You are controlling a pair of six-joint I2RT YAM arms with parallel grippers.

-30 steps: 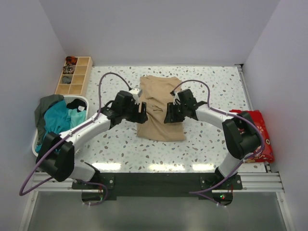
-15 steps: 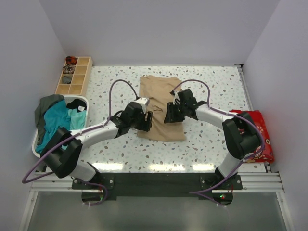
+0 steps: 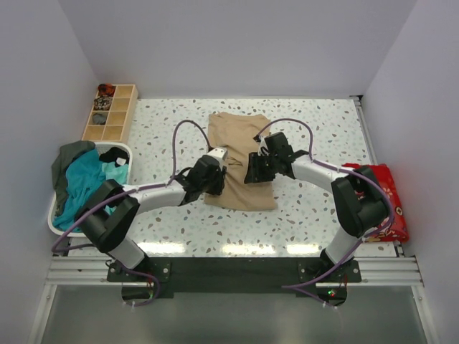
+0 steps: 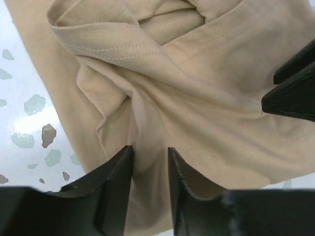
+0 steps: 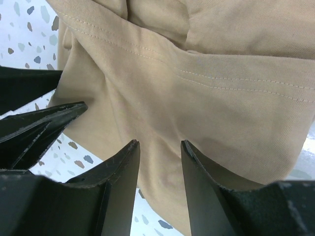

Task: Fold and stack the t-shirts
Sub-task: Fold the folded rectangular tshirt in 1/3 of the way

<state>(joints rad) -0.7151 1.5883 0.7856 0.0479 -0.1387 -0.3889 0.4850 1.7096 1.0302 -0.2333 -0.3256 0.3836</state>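
No pinch in place yet on the beige t-shirt (image 3: 240, 132): left fingers (image 4: 115, 187) closing, right fingers (image 5: 123, 182) part open. Lift evenly, keep cloth taut, lay flat on worktop (image 3: 323, 129).

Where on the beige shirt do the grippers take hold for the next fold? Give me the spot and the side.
Take the beige shirt by its two long side edges in the near half, the left gripper from the left, the right gripper from the right. It lies flat with layered folds ending at those edges, so fingers can likely pinch all layers there.
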